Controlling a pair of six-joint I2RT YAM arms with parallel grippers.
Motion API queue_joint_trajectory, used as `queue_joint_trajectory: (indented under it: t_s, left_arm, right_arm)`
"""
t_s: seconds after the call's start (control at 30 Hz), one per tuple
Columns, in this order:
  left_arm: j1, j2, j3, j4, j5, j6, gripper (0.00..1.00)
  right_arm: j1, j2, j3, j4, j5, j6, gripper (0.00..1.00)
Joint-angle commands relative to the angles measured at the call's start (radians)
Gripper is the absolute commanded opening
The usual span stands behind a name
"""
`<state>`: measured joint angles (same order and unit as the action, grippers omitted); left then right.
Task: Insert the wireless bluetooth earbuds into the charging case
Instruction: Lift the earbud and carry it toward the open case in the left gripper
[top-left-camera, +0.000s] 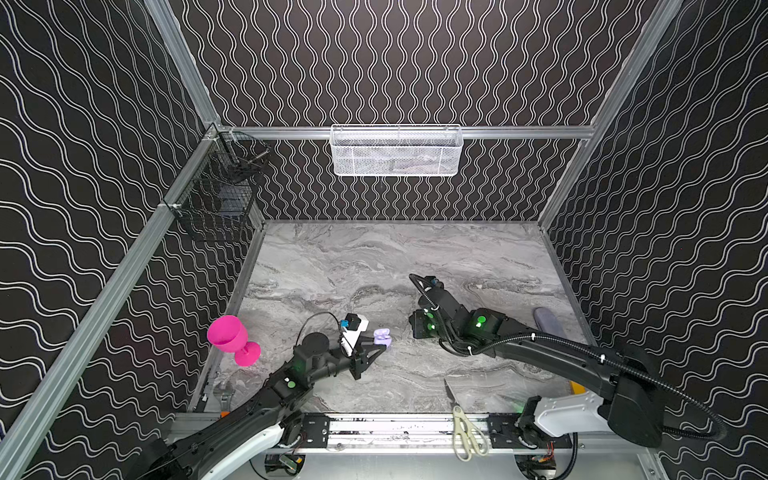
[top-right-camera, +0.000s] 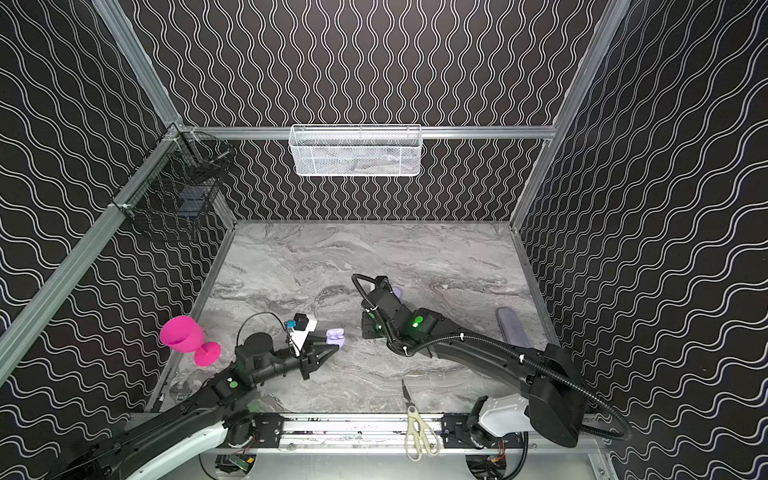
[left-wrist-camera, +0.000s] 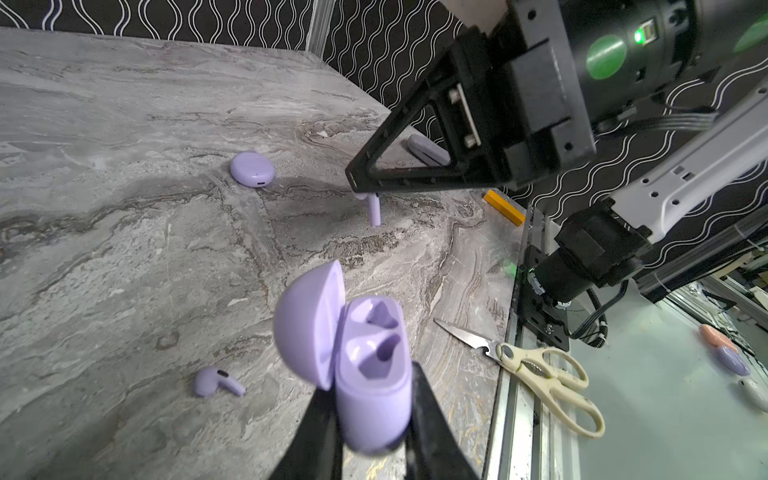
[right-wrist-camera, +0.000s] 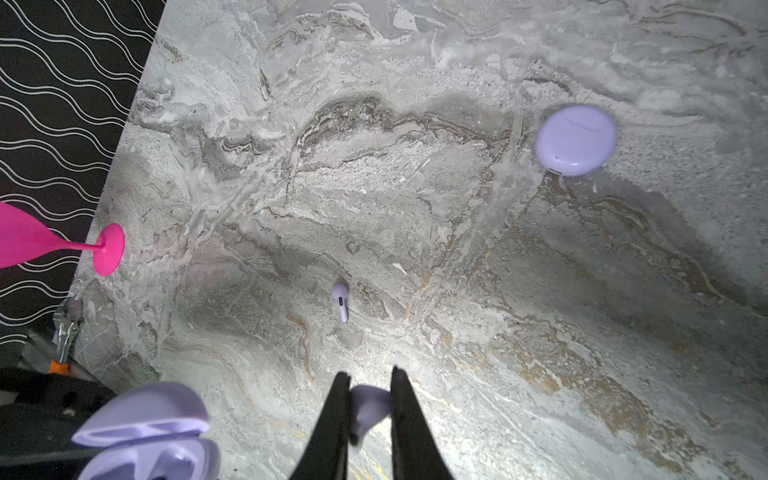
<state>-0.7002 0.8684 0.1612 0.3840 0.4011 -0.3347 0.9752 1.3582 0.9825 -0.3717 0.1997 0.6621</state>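
A: Right gripper (right-wrist-camera: 370, 376) is clamped on one earbud (right-wrist-camera: 370, 409), head pinched, stem hanging. Line the stem over an empty well (left-wrist-camera: 380, 318), lower slowly, let go only once seated.
B: Left gripper (left-wrist-camera: 372, 378) is clamped on the charging case (left-wrist-camera: 374, 419), lid (left-wrist-camera: 307, 324) open. Held earbud is near it, not over it. Other earbud (left-wrist-camera: 218, 382) lies loose on the counter (right-wrist-camera: 457, 249), apart from both.

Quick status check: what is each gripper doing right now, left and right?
Left gripper: jaws shut on the open charging case, both slots empty.
Right gripper: jaws shut on one earbud.
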Motion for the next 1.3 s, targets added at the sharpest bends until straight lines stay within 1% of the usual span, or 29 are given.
queue_joint_trajectory:
  t_s: [0.0, 0.23, 0.73, 1.27]
  left_arm:
    - [0.001, 0.028, 0.017, 0.079, 0.002, 0.019, 0.22]
    - [0.001, 0.066, 0.024, 0.103, 0.011, 0.036, 0.22]
    - [0.0, 0.068, 0.028, 0.102, 0.008, 0.039, 0.22]
    - [0.001, 0.067, 0.027, 0.099, 0.002, 0.04, 0.22]
  right_arm:
    - [0.009, -0.013, 0.041, -0.02, 0.019, -0.005, 0.17]
    - [0.029, -0.019, 0.08, -0.049, 0.037, -0.015, 0.17]
    - [0.074, -0.01, 0.131, -0.053, 0.047, -0.007, 0.17]
    - [0.115, -0.005, 0.13, -0.017, 0.046, 0.005, 0.17]
